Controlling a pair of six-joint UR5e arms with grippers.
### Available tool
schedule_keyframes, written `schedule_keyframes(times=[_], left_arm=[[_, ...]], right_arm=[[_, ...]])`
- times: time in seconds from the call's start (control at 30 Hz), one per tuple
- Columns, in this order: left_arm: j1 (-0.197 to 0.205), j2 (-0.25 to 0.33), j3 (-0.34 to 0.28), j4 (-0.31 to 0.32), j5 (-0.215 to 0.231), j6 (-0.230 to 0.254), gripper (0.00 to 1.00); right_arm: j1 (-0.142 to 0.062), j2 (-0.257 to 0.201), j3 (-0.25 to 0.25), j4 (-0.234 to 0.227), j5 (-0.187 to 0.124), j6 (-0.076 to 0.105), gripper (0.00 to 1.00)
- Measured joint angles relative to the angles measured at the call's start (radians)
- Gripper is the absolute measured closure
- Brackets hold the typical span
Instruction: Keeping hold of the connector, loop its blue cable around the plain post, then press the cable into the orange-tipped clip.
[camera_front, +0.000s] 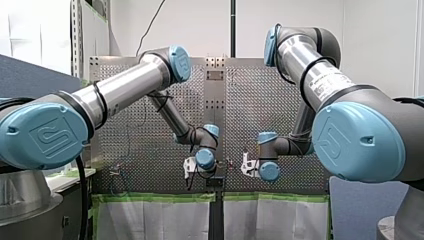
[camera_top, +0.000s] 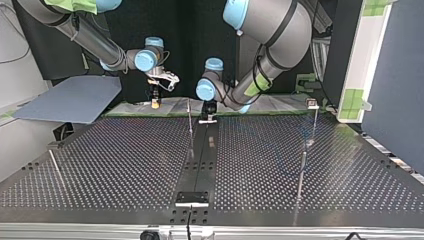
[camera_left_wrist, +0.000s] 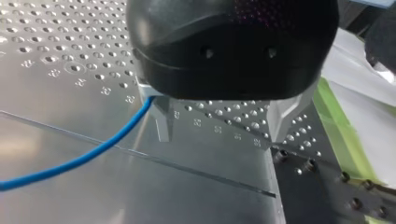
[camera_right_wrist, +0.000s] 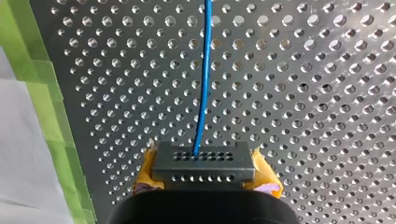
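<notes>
**While the right gripper clamps the connector, the left one stands open beside the cable**

Where the perforated table (camera_top: 125, 160) fills the top view, both arms reach down near its far edge. My left arm (camera_top: 270, 30) comes in at that view's right and my right arm (camera_top: 90, 35) at its left. Green tape (camera_right_wrist: 37, 93) lines the table's edge beside both grippers.

My right gripper (camera_right_wrist: 204, 173) is closed tight on the connector (camera_right_wrist: 203, 161), a black block with rows of small holes. Its yellow pads (camera_right_wrist: 264, 179) press on the block's two sides. The blue cable (camera_right_wrist: 204, 70) leaves the connector's face and runs straight ahead of the gripper, over the table's holes.

My left gripper (camera_left_wrist: 224, 133) is black, and its metal fingers (camera_left_wrist: 163, 123) stand apart with nothing between them. In the left wrist view the cable comes out by the outer side of one finger and trails away across the plate. I cannot tell whether it touches that finger.

In the top view a thin post (camera_top: 190, 125) stands upright just beside the left gripper, near the table's middle seam. It is too small there to tell whether it is the plain one.
</notes>
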Motion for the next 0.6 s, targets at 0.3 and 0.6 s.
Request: schedule_keyframes(times=[0.3, 0.6], left_arm=[[-0.013, 0.082, -0.083, 0.076, 0.013, 0.041, 0.00], [-0.040, 0.117, -0.173, 0.162, 0.011, 0.057, 0.00]], right_arm=[[-0.007, 0.001, 0.000, 0.018, 0.000, -0.001, 1.00], [-0.015, 0.001, 0.000, 0.046, 0.000, -0.006, 1.00]])
